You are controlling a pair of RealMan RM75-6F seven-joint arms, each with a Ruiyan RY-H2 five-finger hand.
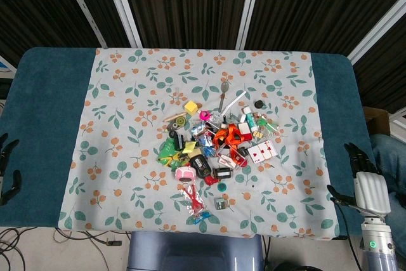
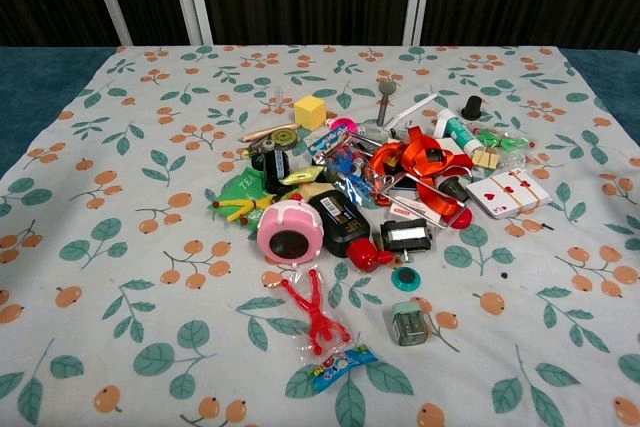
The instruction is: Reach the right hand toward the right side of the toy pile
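Observation:
The toy pile (image 1: 219, 147) lies in the middle of the floral cloth; in the chest view the toy pile (image 2: 375, 187) fills the centre. On its right side are playing cards (image 1: 262, 151) (image 2: 508, 193) and an orange ribbon (image 1: 231, 136) (image 2: 415, 162). My right hand (image 1: 361, 171) is at the table's right edge, well to the right of the pile, with its dark fingers spread and nothing in them. My left hand (image 1: 7, 166) shows only partly at the left edge, far from the pile, holding nothing. Neither hand appears in the chest view.
The floral cloth (image 1: 127, 93) covers a teal table (image 1: 44, 93). A spoon (image 1: 223, 95) and a black cap (image 1: 258, 102) lie behind the pile. A red stretchy figure (image 2: 312, 312), a grey sharpener (image 2: 407, 323) and a candy wrapper (image 2: 340, 367) lie in front.

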